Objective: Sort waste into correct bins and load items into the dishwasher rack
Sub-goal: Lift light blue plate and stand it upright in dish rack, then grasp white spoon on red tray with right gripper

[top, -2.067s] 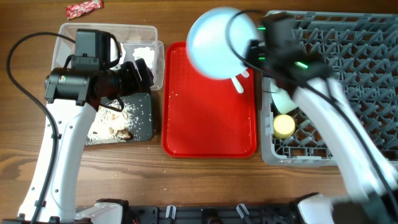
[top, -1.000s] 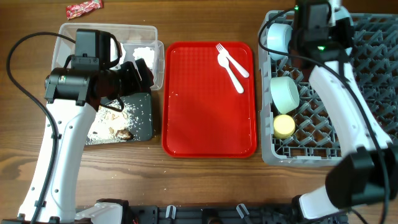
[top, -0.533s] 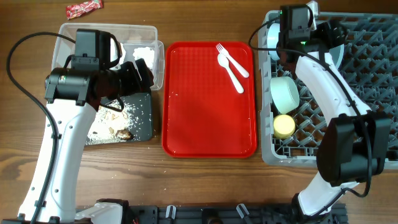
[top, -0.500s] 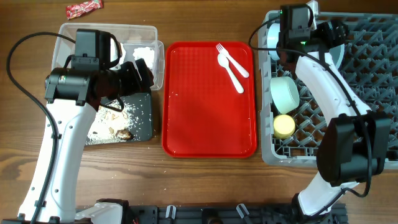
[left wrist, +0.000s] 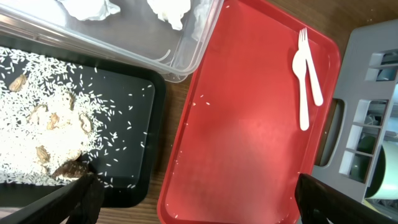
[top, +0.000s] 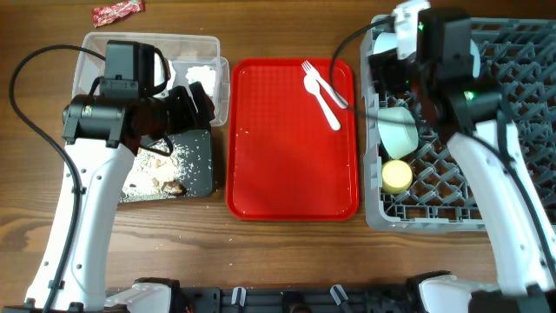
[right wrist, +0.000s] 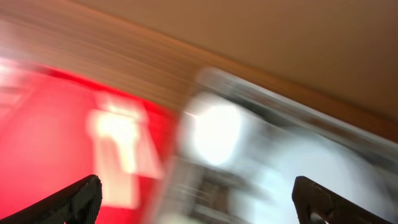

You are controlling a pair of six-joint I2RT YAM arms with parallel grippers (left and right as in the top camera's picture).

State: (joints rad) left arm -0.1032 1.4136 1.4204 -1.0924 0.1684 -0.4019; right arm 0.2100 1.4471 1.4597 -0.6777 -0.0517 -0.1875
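Right gripper (right wrist: 196, 194): just sprang apart, empty, swinging off the rack (top: 512, 113) | plate: released there, now hidden under my arm | left gripper (left wrist: 199, 200): spread, empty, over the black tray (top: 198, 174) | next, I reckon: fork and spoon on the red tray (top: 287, 156)

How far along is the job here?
Done: mint-green bowl and small yellow cup sit in the grey plastic dishwasher rack; crumpled white tissues are in the clear plastic tub, rice-like crumbs in the black tray. In hand: nothing; left end effector and right end effector are open. Left: white plastic fork and spoon on the flat red tray, red shiny wrapper on the table.
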